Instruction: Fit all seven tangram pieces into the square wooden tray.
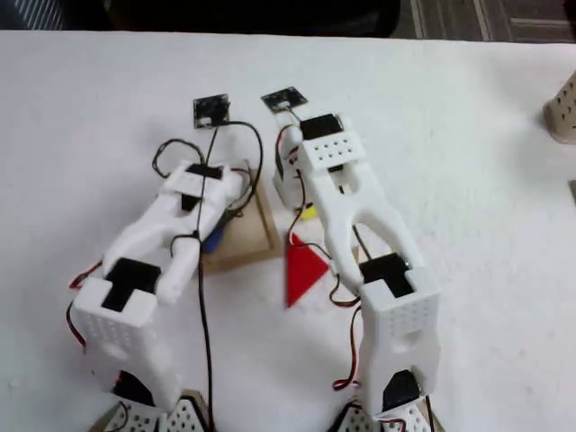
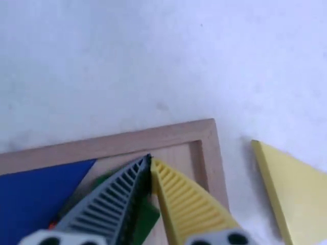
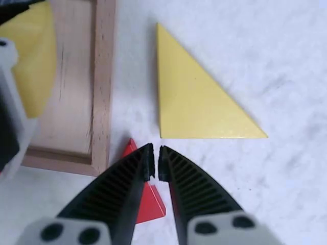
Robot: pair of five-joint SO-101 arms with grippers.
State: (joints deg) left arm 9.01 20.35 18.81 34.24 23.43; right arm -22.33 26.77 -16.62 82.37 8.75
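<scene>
The square wooden tray [image 2: 153,136] holds a blue piece [image 2: 36,191] and a green piece [image 2: 147,220]. My left gripper [image 2: 149,163] hangs over the tray's inner corner, its grey and yellow fingers shut tip to tip above the green piece. A large yellow triangle [image 3: 191,102] lies on the table just outside the tray rim [image 3: 102,76]. My right gripper [image 3: 156,161] is shut beside that triangle, with nothing between its black fingers. Under them a red triangle [image 3: 148,199] lies flat; in the high view the red triangle [image 1: 304,270] sits right of the tray [image 1: 256,247].
Both white arms [image 1: 171,243] [image 1: 360,225] stand close together over the tray area, with cables trailing. Two small black boards [image 1: 211,110] [image 1: 284,99] lie behind them. A perforated tan object [image 1: 562,112] stands at the far right edge. White table spreads on all sides.
</scene>
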